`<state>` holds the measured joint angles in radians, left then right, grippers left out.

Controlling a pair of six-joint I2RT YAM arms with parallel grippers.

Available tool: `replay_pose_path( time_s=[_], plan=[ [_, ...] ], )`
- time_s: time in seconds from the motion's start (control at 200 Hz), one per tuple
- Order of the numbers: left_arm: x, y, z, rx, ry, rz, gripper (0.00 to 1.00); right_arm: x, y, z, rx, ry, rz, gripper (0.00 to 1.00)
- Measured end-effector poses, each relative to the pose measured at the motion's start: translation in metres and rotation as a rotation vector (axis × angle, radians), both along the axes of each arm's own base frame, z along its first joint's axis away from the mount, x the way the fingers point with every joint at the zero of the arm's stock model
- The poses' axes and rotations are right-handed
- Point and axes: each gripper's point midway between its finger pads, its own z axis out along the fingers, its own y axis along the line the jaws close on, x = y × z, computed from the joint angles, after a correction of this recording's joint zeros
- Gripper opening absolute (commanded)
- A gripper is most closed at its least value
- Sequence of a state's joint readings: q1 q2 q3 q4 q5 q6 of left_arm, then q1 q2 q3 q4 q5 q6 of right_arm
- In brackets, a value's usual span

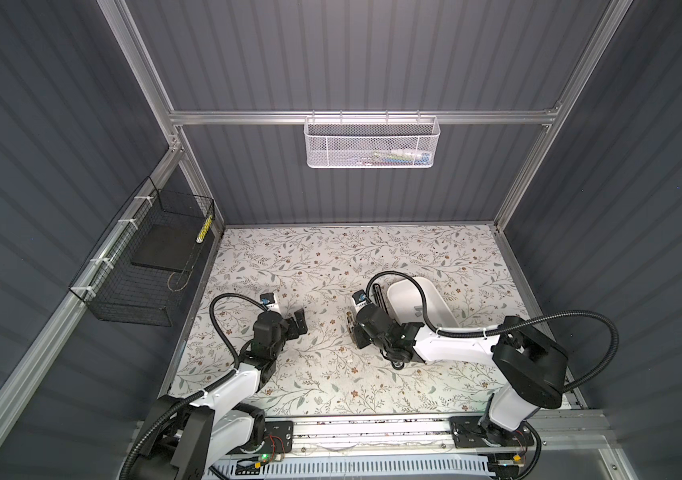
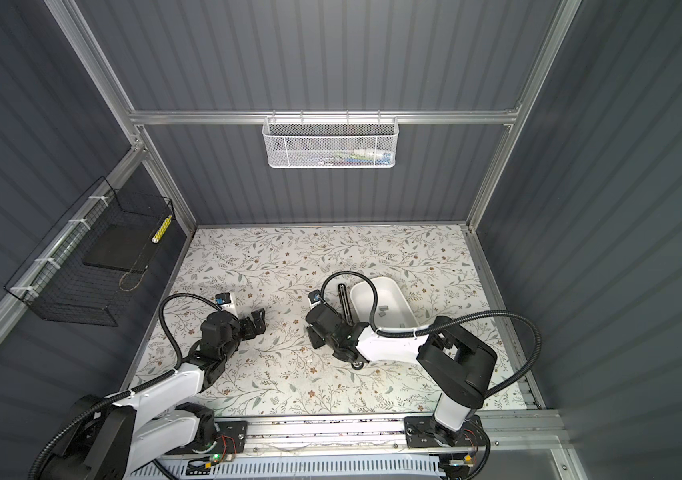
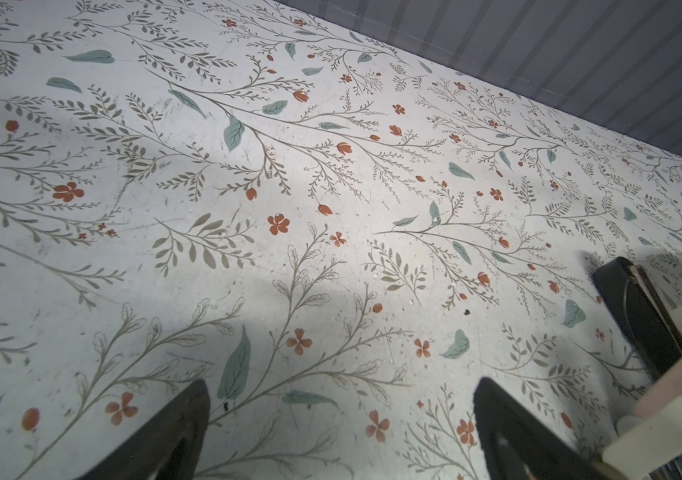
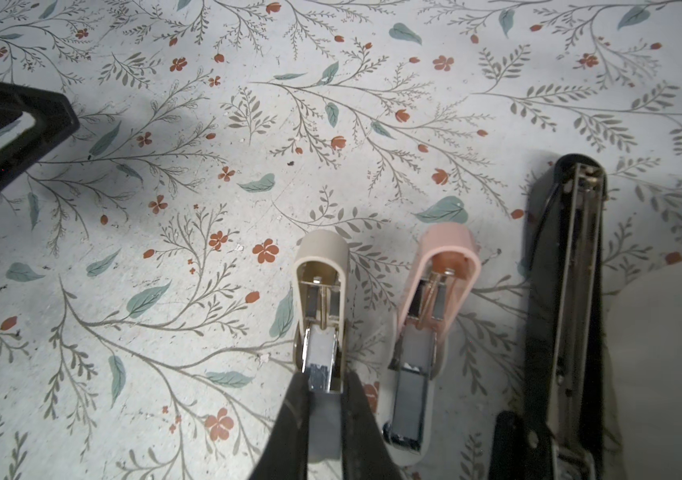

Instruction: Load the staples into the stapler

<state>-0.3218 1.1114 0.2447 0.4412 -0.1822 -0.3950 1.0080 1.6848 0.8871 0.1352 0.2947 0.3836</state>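
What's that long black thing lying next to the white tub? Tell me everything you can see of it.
It is a long black stapler, lying flat on the floral-patterned table alongside the white plastic tub; whether they touch I cannot tell. It seems folded open, inside up: a glossy black shell with a rounded tip, and a grey metal rail along its length. A small pink stapler lies apart on its other side. Nothing holds it. Whether it is loaded I cannot tell.
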Motion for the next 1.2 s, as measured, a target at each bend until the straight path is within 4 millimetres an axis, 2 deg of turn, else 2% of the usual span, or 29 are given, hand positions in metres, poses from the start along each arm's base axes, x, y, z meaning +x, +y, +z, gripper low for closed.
replay_pose_path(
  time_s=[0.225,0.66,0.815,0.935,1.091,1.201],
  plan=[
    [0.001,0.000,0.002,-0.002,-0.010,-0.001,0.99,0.000,0.003,-0.011,-0.009,0.014,0.006,0.00],
    [0.001,-0.001,0.002,-0.003,-0.009,-0.005,0.99,0.002,0.011,-0.017,-0.001,0.030,0.012,0.00],
    [0.001,-0.019,0.006,-0.033,-0.035,-0.106,0.99,0.002,0.011,-0.017,0.000,0.033,0.009,0.00],
    [-0.007,-0.035,0.011,-0.066,-0.081,-0.213,0.99,0.002,0.011,-0.018,0.001,0.037,0.005,0.00],
    [-0.019,-0.044,0.022,-0.094,-0.147,-0.288,0.99,0.002,0.011,-0.020,0.003,0.043,0.001,0.00],
    [-0.020,-0.047,0.028,-0.103,-0.174,-0.308,0.99,0.001,0.010,-0.024,-0.004,0.051,-0.002,0.00]
  ],
)
